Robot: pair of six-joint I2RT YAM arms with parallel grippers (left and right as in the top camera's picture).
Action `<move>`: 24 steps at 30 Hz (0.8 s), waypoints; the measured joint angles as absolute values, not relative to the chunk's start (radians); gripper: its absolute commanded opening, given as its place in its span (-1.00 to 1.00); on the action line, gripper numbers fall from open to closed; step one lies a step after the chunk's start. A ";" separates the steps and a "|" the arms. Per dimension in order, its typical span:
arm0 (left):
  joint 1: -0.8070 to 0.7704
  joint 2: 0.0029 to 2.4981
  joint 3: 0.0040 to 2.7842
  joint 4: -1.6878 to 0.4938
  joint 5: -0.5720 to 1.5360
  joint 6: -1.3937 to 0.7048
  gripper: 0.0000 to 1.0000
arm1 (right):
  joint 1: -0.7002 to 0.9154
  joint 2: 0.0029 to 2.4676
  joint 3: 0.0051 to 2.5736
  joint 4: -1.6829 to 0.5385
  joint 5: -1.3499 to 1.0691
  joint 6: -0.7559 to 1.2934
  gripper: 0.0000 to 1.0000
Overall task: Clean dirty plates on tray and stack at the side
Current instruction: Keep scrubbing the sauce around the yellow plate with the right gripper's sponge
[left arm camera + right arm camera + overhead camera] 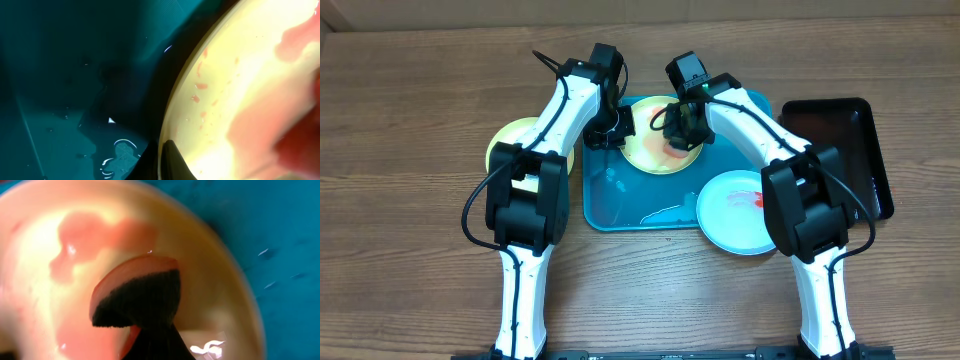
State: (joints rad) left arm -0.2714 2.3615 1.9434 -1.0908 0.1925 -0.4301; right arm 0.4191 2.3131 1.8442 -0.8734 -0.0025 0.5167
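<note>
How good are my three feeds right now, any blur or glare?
Overhead: sharp, evenly lit. Left wrist: too close, smeared plate blurred and washed out, tray dark. Right wrist: soft focus on the plate, small glint at bottom edge.

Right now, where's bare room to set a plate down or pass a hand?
Free: near-left floor of the tray, wet, between the dirty green plate and the near rim; table left of the off-tray green plate; the black tray. Crowded: tray's far half, where left gripper and right gripper meet over the dirty plate; near-right corner, overlapped by the pale plate.
</note>
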 measured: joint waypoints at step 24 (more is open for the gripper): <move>-0.258 2.362 1.943 -1.114 0.180 -0.425 -0.92 | 0.415 2.374 1.870 -0.661 -0.168 0.443 -0.93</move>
